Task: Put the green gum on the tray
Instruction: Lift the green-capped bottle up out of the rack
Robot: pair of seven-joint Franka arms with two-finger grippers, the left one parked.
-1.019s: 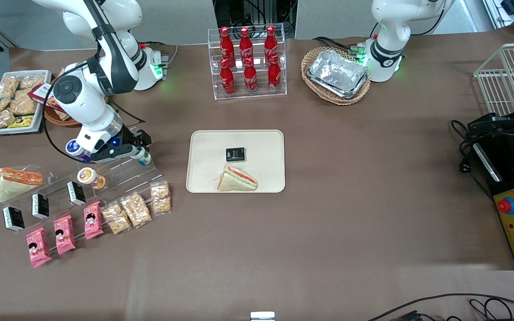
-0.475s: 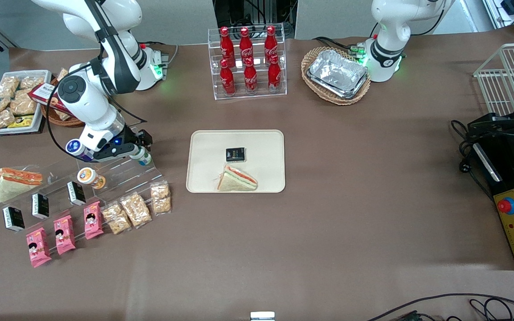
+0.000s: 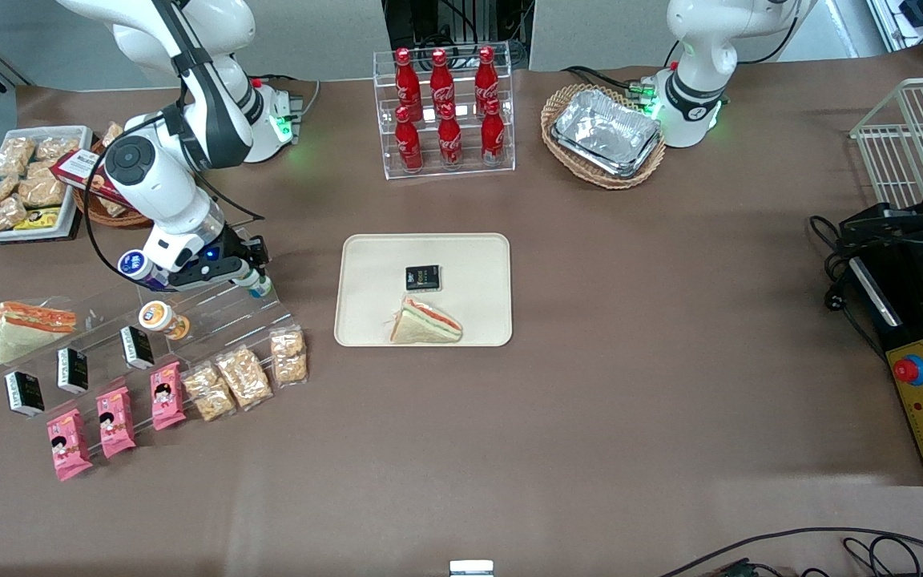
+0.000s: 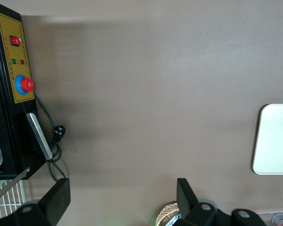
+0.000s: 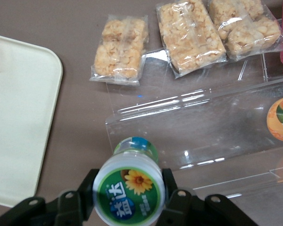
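green gum x1 pinched in gripper over acrylic rack; 1 tray.

Green-lidded white green gum (yellow flower print), cream tray, black gripper.

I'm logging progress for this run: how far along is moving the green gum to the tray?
Done: the gripper has shut on the green gum at the clear acrylic stand, toward the working arm's end of the table. In hand: the bottle sits between the fingers, just above the stand. Left: carry it across to the tray, which holds only a sandwich and a small black packet, then release.
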